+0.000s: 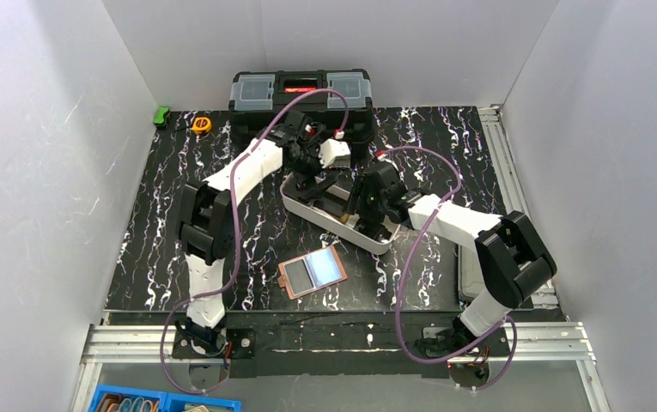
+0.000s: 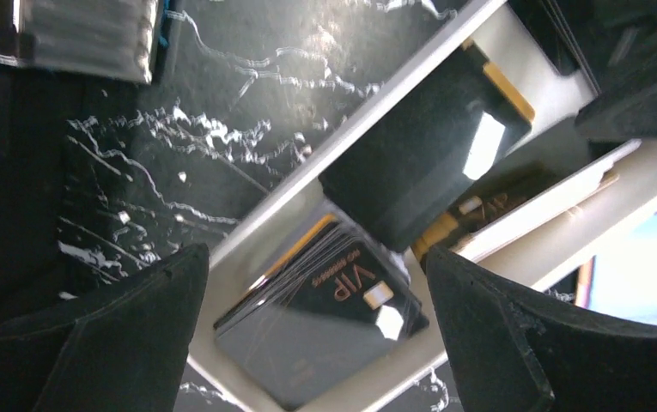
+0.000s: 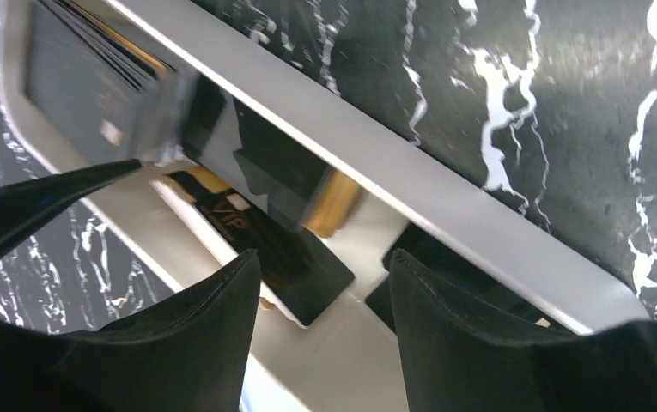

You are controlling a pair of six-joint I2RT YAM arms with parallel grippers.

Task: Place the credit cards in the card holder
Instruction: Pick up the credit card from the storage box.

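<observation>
The card holder [image 1: 312, 271] lies open on the table in front of the tray, tan-pink rimmed, with a pale blue-grey card face [image 1: 323, 269] inside. A stack of glossy black "VIP" cards [image 2: 325, 322] lies in the left end of the long white tray [image 1: 376, 247]. My left gripper [image 1: 307, 182] hangs open over that stack [image 2: 316, 256], touching nothing. My right gripper [image 1: 361, 215] is open and empty over the tray's middle [image 3: 323, 266], beside a tilted black VIP card [image 3: 286, 253]. The stack also shows in the right wrist view [image 3: 84, 69].
A dark block with a gold edge [image 2: 419, 163] stands in the tray between the grippers. A black toolbox [image 1: 301, 93] sits at the back. An orange tape measure [image 1: 202, 125] and a green object [image 1: 161, 115] lie at the back left. White walls enclose the table.
</observation>
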